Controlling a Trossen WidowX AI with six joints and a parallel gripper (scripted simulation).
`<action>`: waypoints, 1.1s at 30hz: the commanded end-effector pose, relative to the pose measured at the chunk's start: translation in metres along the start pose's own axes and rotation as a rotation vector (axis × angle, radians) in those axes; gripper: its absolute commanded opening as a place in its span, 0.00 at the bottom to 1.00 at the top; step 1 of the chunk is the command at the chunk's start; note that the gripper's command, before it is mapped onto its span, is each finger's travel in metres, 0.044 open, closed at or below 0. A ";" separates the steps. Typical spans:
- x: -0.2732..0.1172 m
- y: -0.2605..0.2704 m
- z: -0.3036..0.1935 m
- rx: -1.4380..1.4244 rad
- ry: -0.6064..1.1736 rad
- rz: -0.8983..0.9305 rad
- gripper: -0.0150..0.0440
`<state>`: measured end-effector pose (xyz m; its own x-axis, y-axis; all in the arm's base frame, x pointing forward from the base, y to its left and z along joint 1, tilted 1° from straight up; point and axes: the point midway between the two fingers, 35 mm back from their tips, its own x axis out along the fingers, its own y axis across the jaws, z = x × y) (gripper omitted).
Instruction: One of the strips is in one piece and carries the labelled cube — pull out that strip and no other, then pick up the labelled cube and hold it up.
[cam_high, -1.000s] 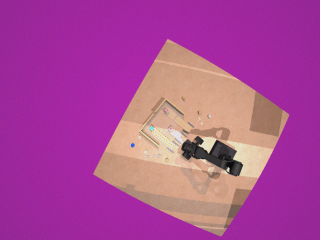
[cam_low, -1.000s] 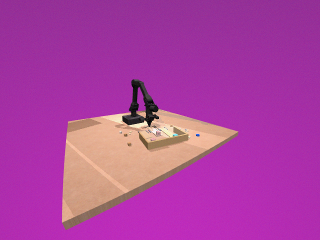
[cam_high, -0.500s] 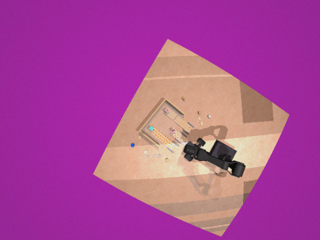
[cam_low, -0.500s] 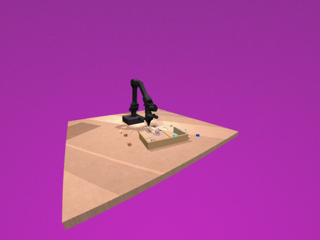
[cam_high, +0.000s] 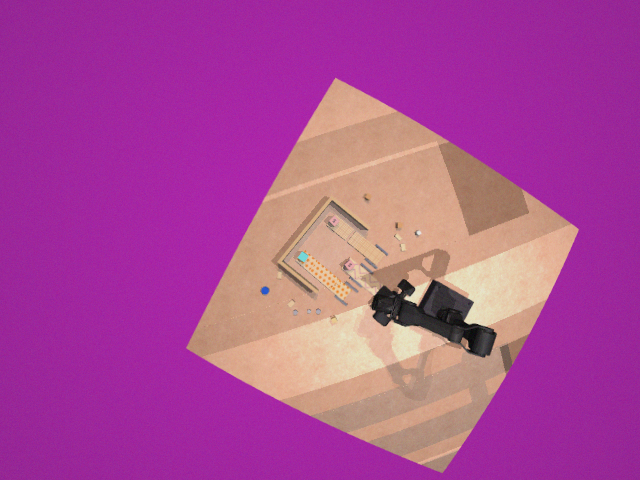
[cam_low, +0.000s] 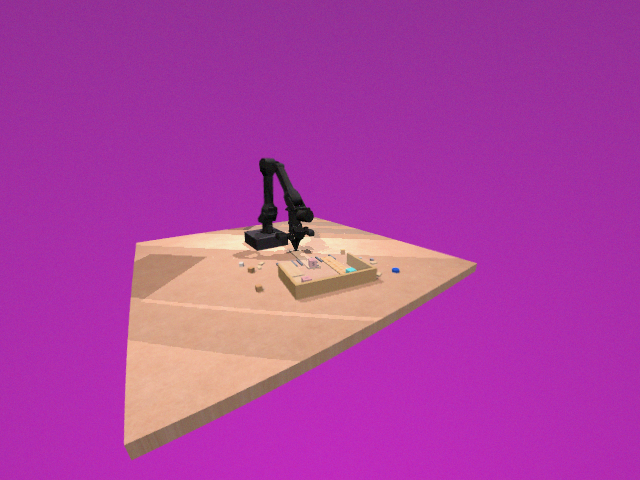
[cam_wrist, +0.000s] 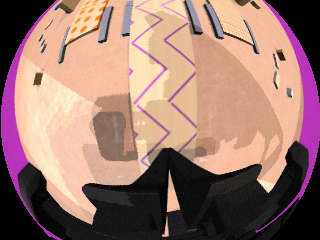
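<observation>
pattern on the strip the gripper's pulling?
Purple zigzag lines on the pale strip; wrist view shows it best.
</observation>
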<state>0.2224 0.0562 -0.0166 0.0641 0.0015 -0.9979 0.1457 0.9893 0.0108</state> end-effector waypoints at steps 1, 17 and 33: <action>0.005 -0.003 -0.016 0.000 0.030 -0.010 0.25; 0.005 -0.003 -0.026 0.000 0.031 -0.010 0.25; 0.005 -0.003 -0.026 0.000 0.031 -0.010 0.25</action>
<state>0.2055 0.0590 -0.0180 0.0612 0.0008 -0.9981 0.1435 0.9896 0.0096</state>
